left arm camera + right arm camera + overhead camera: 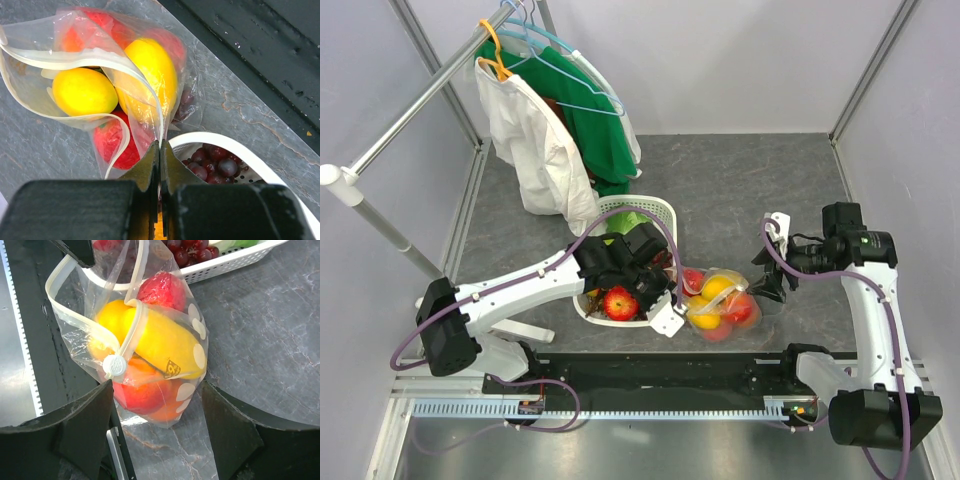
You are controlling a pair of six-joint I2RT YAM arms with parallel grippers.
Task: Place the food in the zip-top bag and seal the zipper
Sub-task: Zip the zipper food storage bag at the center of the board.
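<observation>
The zip-top bag lies on the table just right of the white basket. It holds a yellow lemon, a mango and red apples. Its mouth gapes open, and the zipper strip curls across it with a white round slider. My left gripper is shut on the bag's mouth edge beside the basket rim; it also shows in the top view. My right gripper is open, its fingers by the slider end of the bag's zipper without touching it; it also shows in the top view. Grapes and a red apple remain in the basket.
The white slotted basket stands at the table's middle, partly under my left arm. A clothes rail with green and white garments on hangers stands at the back left. A black rail runs along the near edge, close to the bag.
</observation>
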